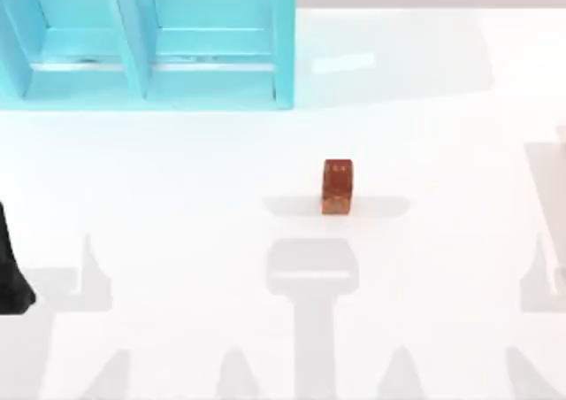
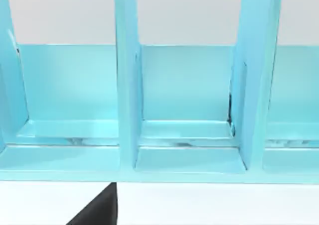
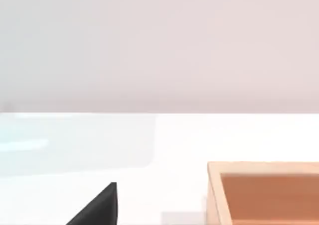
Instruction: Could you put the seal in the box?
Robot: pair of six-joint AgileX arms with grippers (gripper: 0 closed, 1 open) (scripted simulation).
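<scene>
Nearest the front edge of the white table [image 1: 177,241], the left arm's dark bulk pokes in at the left side [image 1: 13,267]; I cannot tell whether its gripper is spread or closed. It looks parked, low and off to the side, its wrist camera facing the blue shelf unit. The right arm seems parked off the right side; its wrist view looks over a wooden box [image 3: 219,195] with an orange-tan rim and open top.

Farther in, near the table's middle, stands the seal [image 1: 337,186], upright and alone, well apart from everything. It is a small glossy reddish-brown block, paler at its lower end. I judge it light, stiff and somewhat slippery, and narrow enough to tip if nudged. A pinch across its two flat sides, around mid-height or lower, looks safest.

Farthest back on the left stands the blue shelf unit [image 1: 133,55], its compartments bare.
</scene>
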